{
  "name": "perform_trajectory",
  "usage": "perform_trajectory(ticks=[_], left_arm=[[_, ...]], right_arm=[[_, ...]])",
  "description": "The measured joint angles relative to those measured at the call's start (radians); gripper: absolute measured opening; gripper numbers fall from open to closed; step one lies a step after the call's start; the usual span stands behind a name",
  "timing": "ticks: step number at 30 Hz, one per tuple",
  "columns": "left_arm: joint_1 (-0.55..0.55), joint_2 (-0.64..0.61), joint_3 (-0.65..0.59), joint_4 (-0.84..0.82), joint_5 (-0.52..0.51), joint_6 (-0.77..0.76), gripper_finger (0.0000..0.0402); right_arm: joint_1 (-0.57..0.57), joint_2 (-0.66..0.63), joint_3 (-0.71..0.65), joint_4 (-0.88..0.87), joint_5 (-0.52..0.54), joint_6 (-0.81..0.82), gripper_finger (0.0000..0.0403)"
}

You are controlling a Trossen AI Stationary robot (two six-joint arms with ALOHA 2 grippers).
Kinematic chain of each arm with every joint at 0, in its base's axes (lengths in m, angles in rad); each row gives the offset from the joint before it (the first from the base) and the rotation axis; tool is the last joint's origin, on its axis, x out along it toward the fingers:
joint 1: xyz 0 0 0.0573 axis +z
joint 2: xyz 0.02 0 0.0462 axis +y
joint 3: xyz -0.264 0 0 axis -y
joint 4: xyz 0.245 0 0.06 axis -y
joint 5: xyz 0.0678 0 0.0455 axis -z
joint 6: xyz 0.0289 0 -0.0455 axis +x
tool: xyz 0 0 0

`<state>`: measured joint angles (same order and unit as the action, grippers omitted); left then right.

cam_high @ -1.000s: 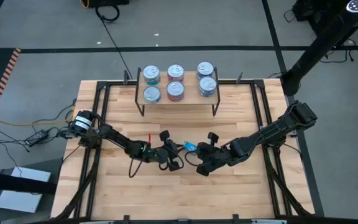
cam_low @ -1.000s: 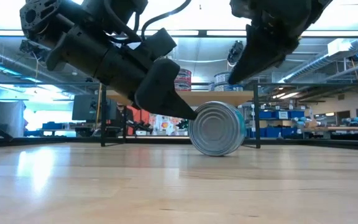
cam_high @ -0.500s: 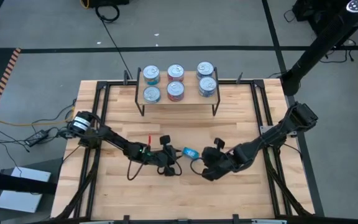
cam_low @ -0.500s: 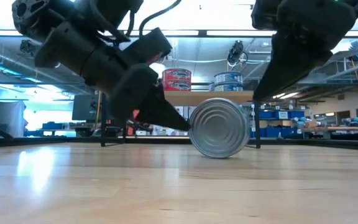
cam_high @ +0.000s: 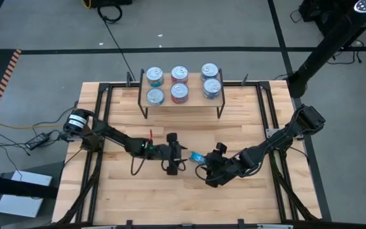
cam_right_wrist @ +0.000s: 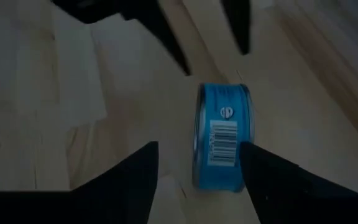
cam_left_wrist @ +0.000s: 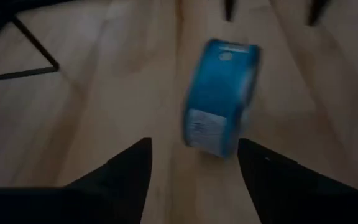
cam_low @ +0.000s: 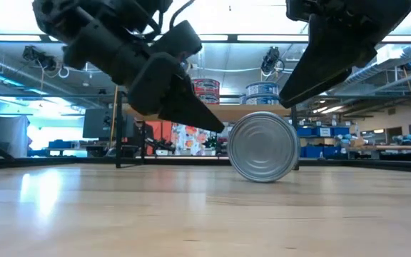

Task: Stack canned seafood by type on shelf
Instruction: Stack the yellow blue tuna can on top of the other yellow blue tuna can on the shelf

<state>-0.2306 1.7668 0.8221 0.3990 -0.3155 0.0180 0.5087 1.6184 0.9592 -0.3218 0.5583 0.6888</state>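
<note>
Low view has the blue tin (cam_low: 264, 146) up on its edge on the table (cam_low: 191, 214), silver ribbed lid facing us (barcode on its blue side band, seen from the wrists). It stands between the two claws, touched by neither: left claw (cam_high: 175, 154) spread wide just beside it, right claw (cam_high: 210, 166) spread too, close on the other side. Behind, six tins sit on the shelf (cam_high: 183, 100).
</note>
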Motion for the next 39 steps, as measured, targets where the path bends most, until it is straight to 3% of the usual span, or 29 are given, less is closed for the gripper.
perform_trajectory(ticks=[12,18,24,33,39], left_arm=[[0.086,0.002,0.005,0.110,0.258,0.083,0.0246],[0.113,0.043,0.089,-0.011,0.357,0.093,0.0246],[0.117,0.060,0.152,-0.065,0.372,0.135,0.0246],[0.120,0.077,0.152,-0.080,0.392,0.136,0.0246],[0.121,0.076,0.153,-0.080,0.391,0.152,0.0246]], right_arm=[[-0.002,0.000,0.000,-0.002,0.018,-0.031,0.0225],[-0.002,0.000,0.000,-0.003,0.012,-0.037,0.0231],[-0.004,0.001,0.000,-0.001,0.006,-0.058,0.0241],[-0.012,0.001,-0.040,0.039,-0.035,-0.089,0.0238],[0.041,-0.009,0.002,-0.046,-0.059,-0.065,0.0191]])
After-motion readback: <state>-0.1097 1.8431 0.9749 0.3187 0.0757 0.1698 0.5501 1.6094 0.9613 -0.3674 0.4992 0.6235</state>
